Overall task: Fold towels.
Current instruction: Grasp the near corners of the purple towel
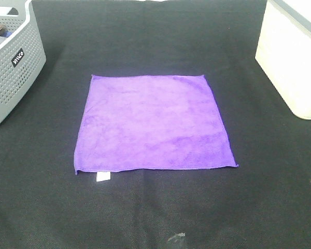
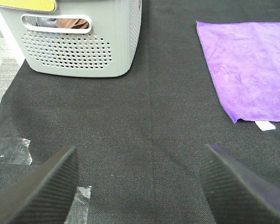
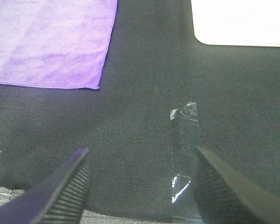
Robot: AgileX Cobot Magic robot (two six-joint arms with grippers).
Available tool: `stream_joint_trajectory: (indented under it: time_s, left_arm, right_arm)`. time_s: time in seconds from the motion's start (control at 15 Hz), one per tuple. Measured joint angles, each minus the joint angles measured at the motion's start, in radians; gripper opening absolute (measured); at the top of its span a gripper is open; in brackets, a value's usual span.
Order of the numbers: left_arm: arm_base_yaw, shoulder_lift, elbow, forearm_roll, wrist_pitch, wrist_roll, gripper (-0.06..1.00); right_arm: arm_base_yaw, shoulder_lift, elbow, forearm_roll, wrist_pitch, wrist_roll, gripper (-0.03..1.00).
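Black woven mat covers the table from edge to edge, and both grippers hang well above its bare front part. The left gripper has its ribbed fingers spread wide, gripping nothing, with only mat showing between them. A crumpled scrap of clear tape is stuck down just beside one fingertip. The right gripper is spread about as wide and also holds nothing. A strip of the same tape runs along the mat just inside one of its fingers. Neither set of tips touches the mat. The towel lies in the middle of the mat, flat and unfolded in a single layer. It is bright purple, fuzzy and roughly square, with stitched edges. A small white tag pokes out from its near edge, close to the left corner. Neither gripper touches it; each is short of one near corner. The arms do not show from above, but both wrists are tipped forward and down. The left one points toward the grey perforated basket at the far left, with the tagged corner off to its right. The right one points at the mat between the towel's near right corner and the white bin at the far right.
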Motion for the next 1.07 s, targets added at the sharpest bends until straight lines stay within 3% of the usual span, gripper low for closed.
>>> stream_joint_trajectory:
  time_s: [0.93, 1.07]
  left_arm:
    - [0.000, 0.000, 0.000, -0.009, 0.000, 0.011, 0.68]
    - [0.000, 0.000, 0.000, -0.009, 0.000, 0.019, 0.69]
  right_arm:
    - [0.000, 0.000, 0.000, 0.000, 0.000, 0.000, 0.61]
    - [0.000, 0.000, 0.000, 0.000, 0.000, 0.000, 0.79]
